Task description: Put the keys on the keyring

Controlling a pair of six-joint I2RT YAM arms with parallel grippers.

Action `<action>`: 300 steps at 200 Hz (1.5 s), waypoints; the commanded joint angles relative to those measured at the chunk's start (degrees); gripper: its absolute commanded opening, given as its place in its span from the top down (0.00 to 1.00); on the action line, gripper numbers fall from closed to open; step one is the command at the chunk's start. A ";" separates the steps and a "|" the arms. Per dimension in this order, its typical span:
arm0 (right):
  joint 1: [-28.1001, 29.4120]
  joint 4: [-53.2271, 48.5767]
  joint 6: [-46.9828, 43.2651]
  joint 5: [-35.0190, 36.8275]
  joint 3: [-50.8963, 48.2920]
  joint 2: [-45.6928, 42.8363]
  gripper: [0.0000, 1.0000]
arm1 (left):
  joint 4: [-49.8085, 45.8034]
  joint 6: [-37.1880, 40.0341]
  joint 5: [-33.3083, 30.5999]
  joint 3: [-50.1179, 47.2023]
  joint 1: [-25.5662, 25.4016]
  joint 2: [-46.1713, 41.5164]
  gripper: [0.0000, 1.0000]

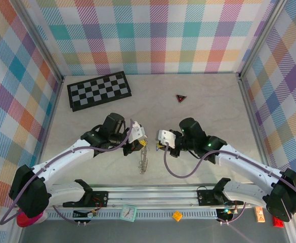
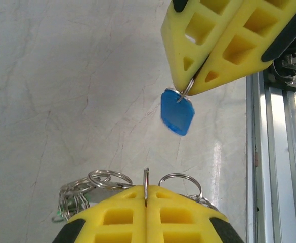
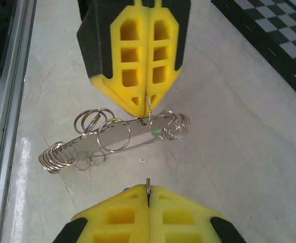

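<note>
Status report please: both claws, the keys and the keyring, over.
Left claw shut on keyring. Right claw shut on blue key, key dangling. Key not yet on keyring; claws facing, apart, nothing between.

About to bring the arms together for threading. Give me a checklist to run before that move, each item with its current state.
1. Left pincer gripping the keyring: ok, shut on one loop, with the rest bunched beneath it.
2. Right pincer holding the blue key: ok, pinching its small ring, with the key dangling.
3. Blue key on the keyring: not ok, they are apart.
4. Green key threaded on: cannot tell, just a green spot among the loops.
5. Key's small ring lined up with the held loop: cannot tell.
</note>
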 commanded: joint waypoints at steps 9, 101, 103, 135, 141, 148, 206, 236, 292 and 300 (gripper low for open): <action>1.49 1.68 -8.95 2.49 2.76 0.96 1.00 | 1.13 -0.42 3.77 1.17 -0.77 1.08 1.00; 7.10 6.14 -17.22 10.22 2.80 3.39 1.00 | -1.86 -4.12 4.47 3.95 -0.78 3.68 1.00; 7.15 6.30 -17.26 10.44 2.79 3.39 1.00 | -1.92 -4.22 4.48 4.00 -0.80 3.68 1.00; 8.43 7.84 -18.97 14.61 2.07 3.56 1.00 | -3.09 -5.80 4.74 4.95 -0.76 4.33 1.00; 8.64 8.18 -19.32 15.47 1.88 3.65 1.00 | -3.25 -6.16 4.82 5.06 -0.72 4.43 1.00; 8.88 8.41 -19.59 16.31 1.74 3.68 1.00 | -3.44 -6.51 4.99 5.28 -0.72 4.56 1.00; 9.86 6.42 -22.26 17.50 0.95 4.09 1.00 | -3.39 -9.51 4.91 5.99 -0.72 5.10 1.00; 10.04 6.16 -22.11 16.89 0.94 4.17 1.00 | -2.49 -10.26 5.41 5.80 -0.73 5.15 1.00; 10.20 4.99 -22.86 16.57 0.94 4.44 1.00 | -2.32 -10.49 5.28 5.58 -0.72 5.18 1.00; 10.18 4.62 -23.14 16.60 0.85 4.44 1.00 | -2.28 -10.53 5.19 5.42 -0.68 5.18 1.00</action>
